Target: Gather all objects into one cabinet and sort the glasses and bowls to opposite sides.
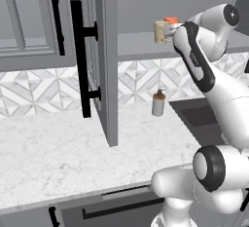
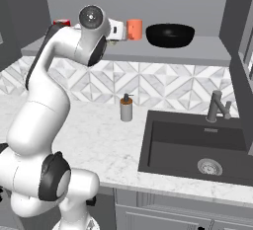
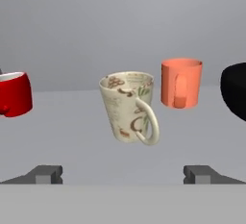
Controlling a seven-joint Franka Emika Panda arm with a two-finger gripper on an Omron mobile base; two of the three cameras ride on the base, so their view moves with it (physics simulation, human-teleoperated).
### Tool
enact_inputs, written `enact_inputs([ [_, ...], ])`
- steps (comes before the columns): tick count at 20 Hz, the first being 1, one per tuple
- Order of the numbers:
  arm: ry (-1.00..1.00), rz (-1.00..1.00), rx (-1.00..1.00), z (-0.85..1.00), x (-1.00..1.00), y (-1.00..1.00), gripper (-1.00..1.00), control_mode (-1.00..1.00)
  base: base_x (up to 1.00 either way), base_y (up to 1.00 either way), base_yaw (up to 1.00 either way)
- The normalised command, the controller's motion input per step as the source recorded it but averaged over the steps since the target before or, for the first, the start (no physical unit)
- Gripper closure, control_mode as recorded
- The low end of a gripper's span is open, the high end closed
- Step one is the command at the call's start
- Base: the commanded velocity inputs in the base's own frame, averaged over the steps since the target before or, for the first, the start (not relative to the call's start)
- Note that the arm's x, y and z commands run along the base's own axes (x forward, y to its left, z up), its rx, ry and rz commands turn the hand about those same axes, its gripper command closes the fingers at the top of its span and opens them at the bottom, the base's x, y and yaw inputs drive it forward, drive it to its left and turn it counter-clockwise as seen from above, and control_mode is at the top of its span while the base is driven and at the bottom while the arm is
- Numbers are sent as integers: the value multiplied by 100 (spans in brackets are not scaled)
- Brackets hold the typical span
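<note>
On the cabinet shelf (image 2: 197, 51) we see beige mug (image 3: 129, 106), orange cup (image 3: 180, 82), red mug (image 3: 14, 94) and black bowl (image 2: 170, 35); our pincer (image 3: 124, 175) hangs released before the beige mug, with sorting left

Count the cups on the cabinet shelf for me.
3: the beige mug in the middle ahead of the tool, the orange cup behind it beside the black bowl, the red mug opposite. More may be hidden.
</note>
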Motion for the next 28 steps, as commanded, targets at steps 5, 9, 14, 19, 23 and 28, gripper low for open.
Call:
enact_inputs([
  [5, 0, 10, 0, 0, 21, 0, -100, -100, 0, 0, 0],
  [9, 0, 5, 0, 0, 11, 0, -100, -100, 0, 0, 0],
  [14, 0, 0, 0, 0, 12, -2, -100, -100, 0, 0, 0],
  [19, 0, 0, 0, 0, 23, -6, -100, -100, 0, 0, 0],
  [23, 0, 0, -1, -2, 27, -9, -100, -100, 0, 0, 0],
  [28, 0, 0, -2, -2, 21, -1, -100, -100, 0, 0, 0],
])
